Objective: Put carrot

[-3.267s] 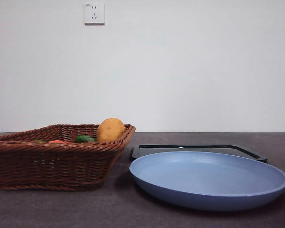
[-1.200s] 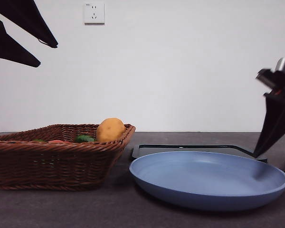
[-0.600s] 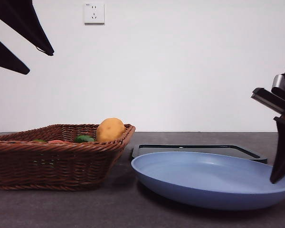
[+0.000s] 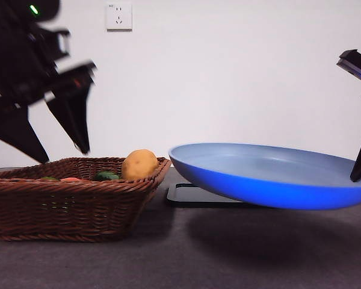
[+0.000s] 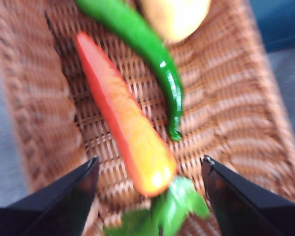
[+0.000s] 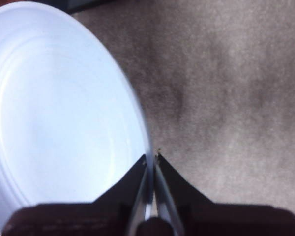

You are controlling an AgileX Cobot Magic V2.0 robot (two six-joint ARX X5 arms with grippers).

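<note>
While our right gripper [image 6: 151,162] pinches the blue plate [image 4: 271,174] aloft, our wide-open left gripper [image 5: 147,172] hangs right over the carrot [image 5: 123,118] in the basket [image 4: 72,198], its length running away between our jaws, leaves nearest.

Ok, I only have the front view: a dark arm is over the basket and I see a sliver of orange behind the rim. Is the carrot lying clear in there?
Observer: Yes. The carrot lies flat on the basket floor beside a green pepper, leaves toward the left tool.
Operator: Is that tool open?
Observer: Open, its jaws either side of the carrot's thick end, not touching it.
Operator: And the plate on my right, how is it held?
Observer: The right tool is shut on the plate rim, with the plate off the table.
</note>
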